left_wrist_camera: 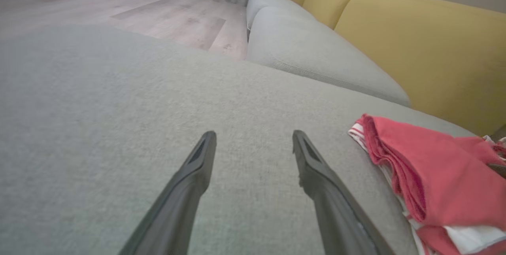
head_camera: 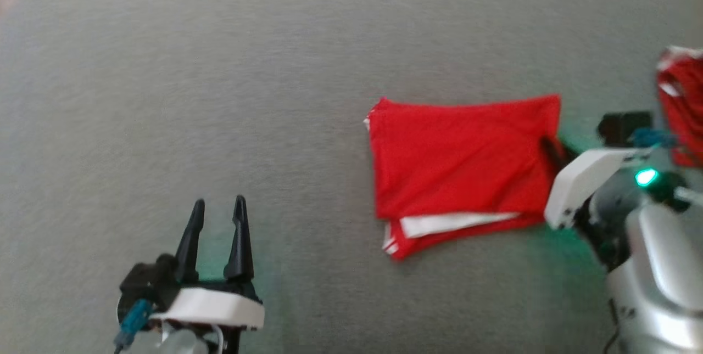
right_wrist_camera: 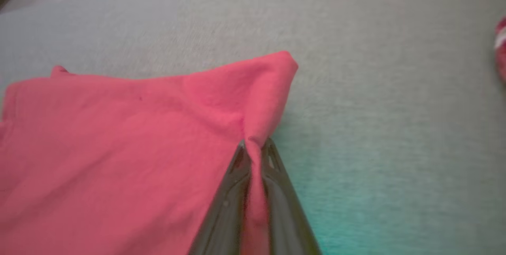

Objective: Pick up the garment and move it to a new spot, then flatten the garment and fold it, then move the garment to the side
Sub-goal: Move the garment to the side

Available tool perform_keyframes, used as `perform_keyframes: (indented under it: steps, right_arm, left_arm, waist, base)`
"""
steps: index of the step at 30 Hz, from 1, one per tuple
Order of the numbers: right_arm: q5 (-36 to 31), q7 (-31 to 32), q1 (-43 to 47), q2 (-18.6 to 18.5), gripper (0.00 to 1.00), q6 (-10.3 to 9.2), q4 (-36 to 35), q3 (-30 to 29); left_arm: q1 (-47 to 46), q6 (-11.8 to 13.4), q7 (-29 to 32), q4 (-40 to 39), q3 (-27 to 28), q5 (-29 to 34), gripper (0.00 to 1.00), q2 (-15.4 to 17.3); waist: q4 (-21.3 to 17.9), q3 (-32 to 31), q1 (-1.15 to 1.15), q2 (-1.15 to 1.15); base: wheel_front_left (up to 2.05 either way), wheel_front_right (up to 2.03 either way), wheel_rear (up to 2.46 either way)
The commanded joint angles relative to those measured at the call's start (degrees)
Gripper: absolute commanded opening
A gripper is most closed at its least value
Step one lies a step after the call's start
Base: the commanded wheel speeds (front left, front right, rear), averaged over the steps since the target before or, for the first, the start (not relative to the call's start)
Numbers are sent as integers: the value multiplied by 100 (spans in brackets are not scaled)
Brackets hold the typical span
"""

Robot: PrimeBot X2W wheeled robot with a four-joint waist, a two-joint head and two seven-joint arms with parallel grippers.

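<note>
Finding: the folded red garment (head_camera: 461,162) lies flat right of centre on the grey surface (head_camera: 219,68), with white-trimmed lower layers protruding at its near edge. The right gripper (right_wrist_camera: 255,144) is clenched on a narrow pleat of cloth at the garment's right edge, near the far corner. How many layers sit in that pinch cannot be told. Principal risk: if only the upper layers are caught, a sideways pull would likely peel the fold open, the lower layers being held back by the textured upholstery. A single-point grip may also let the stack swing or sag if lifted. Secondary risk: a second red heap (head_camera: 681,107) lies close on the right, so a move that way could snag or mix the two. Pose: the right arm enters from the lower right, fingers low and angled toward the garment. The left gripper (head_camera: 218,206) sits at lower left, fingers spread and holding nothing, well apart from the garment.
</note>
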Motion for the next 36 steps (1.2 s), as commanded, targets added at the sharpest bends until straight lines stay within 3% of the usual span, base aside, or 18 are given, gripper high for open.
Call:
perform_keyframes:
  steps: [1,9,18,29,36]
  right_arm:
    - [-27,-79,-249,-136,0,-4,-279,59]
    - [-3,-136,-517,-431,0,-4,-669,-99]
    - [2,-347,-877,-298,0,-4,-661,-65]
    - [-31,-549,-1533,-70,0,-4,-450,140]
    - [-113,-329,-2319,-502,0,-4,-68,-18]
  left_arm:
    - [-242,0,-55,-183,224,53,100,33]
    - [-548,-1,55,-328,185,198,100,184]
    - [-807,44,310,-550,162,319,100,408]
    - [-875,80,462,-697,123,358,100,546]
    - [-875,139,460,-792,109,360,100,543]
  waist:
    - [-378,121,0,0]
    - [-1471,487,0,0]
    - [-2257,904,0,0]
    - [-2392,1023,0,0]
    - [-2088,1006,0,0]
  base:
    - [0,0,0]
    - [0,0,0]
    - [0,0,0]
    - [0,0,0]
    - [0,0,0]
